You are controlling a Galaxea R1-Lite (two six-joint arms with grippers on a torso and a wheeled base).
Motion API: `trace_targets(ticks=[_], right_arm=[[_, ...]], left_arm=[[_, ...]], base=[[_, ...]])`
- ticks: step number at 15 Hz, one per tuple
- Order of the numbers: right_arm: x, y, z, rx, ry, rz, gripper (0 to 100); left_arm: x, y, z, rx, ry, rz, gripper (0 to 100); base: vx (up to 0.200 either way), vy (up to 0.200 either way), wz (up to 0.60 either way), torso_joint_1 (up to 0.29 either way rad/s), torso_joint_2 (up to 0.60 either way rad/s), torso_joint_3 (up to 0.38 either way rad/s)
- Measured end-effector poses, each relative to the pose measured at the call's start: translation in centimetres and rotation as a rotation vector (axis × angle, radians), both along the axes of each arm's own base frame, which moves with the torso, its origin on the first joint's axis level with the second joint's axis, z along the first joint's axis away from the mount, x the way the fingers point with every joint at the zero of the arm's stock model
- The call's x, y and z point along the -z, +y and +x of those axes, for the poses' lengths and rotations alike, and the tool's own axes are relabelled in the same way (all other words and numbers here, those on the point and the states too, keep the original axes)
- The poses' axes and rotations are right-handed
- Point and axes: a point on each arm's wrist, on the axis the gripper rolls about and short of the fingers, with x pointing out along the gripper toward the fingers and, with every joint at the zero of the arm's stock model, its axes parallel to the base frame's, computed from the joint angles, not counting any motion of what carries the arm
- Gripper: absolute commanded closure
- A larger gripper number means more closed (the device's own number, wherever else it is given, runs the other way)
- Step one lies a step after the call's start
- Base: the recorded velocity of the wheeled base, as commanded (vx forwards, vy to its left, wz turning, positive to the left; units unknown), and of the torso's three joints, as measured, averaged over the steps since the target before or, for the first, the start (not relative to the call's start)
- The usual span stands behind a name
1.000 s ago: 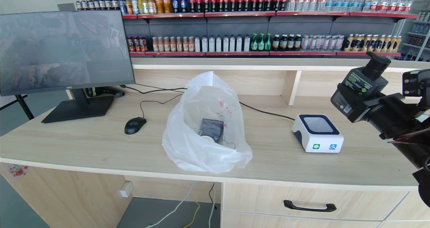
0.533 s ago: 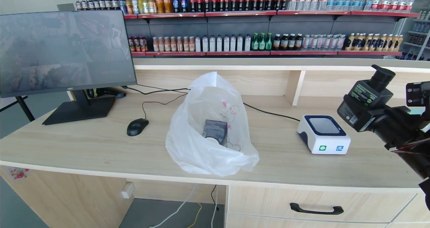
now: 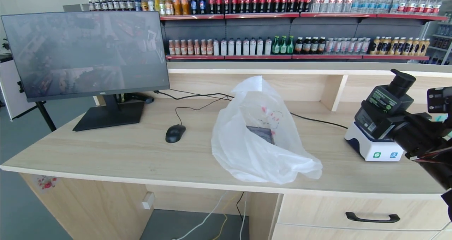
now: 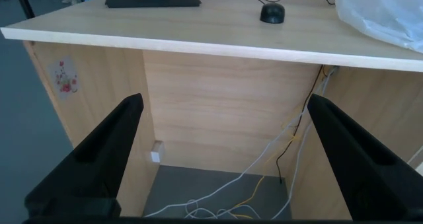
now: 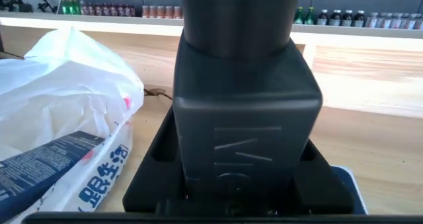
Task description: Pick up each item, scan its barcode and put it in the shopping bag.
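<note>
My right gripper (image 3: 400, 125) is shut on a black bottle (image 3: 383, 105) with a green label, held tilted just above the white and blue scanner (image 3: 374, 151), which it partly hides. In the right wrist view the bottle (image 5: 244, 118) stands between the right gripper's (image 5: 241, 191) jaws, with a corner of the scanner (image 5: 347, 181) below. The white plastic shopping bag (image 3: 261, 144) stands open mid-counter, left of the scanner, with a dark packet (image 3: 260, 134) inside; the bag (image 5: 66, 112) and packet (image 5: 39, 168) are also visible from the right wrist. My left gripper (image 4: 225, 164) hangs open in front of the counter's front edge (image 4: 198, 45).
A monitor (image 3: 84, 52) and a black mouse (image 3: 175, 133) sit on the wooden counter (image 3: 106, 155) to the left, with cables behind the bag. A raised ledge runs along the back, with shelves of drinks beyond. A drawer handle (image 3: 372, 217) is under the front.
The head camera has shifted, so the counter's things sit further right in the picture. The held bottle is lower and now stands over the scanner instead of to its right.
</note>
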Motion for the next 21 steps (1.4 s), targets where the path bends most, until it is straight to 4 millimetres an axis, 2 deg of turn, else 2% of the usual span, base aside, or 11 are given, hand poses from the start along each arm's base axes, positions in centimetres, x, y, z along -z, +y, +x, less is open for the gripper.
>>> trace_targets(ticks=[5, 11, 17, 21], right_arm=[[0.1, -0.1, -0.3, 0.004, 0.004, 0.000, 100], [0.0, -0.2, -0.6, 0.006, 0.002, 0.000, 100], [-0.1, -0.1, -1.0, 0.003, -0.001, 0.000, 100], [-0.3, -0.1, -1.5, -0.004, 0.001, 0.036, 100]], left_arm=[[0.0, 0.0, 0.0, -0.001, 0.000, -0.002, 0], [0.0, 0.0, 0.0, -0.001, -0.001, 0.000, 0], [0.0, 0.0, 0.0, -0.001, 0.000, 0.001, 0], [0.0, 0.0, 0.0, -0.001, -0.001, -0.001, 0]], base=[[0.000, 0.200, 0.00, 0.003, 0.00, 0.003], [0.000, 0.000, 0.00, 0.000, 0.00, 0.000], [0.200, 0.000, 0.00, 0.001, 0.00, 0.005], [0.000, 0.000, 0.00, 0.000, 0.00, 0.000]])
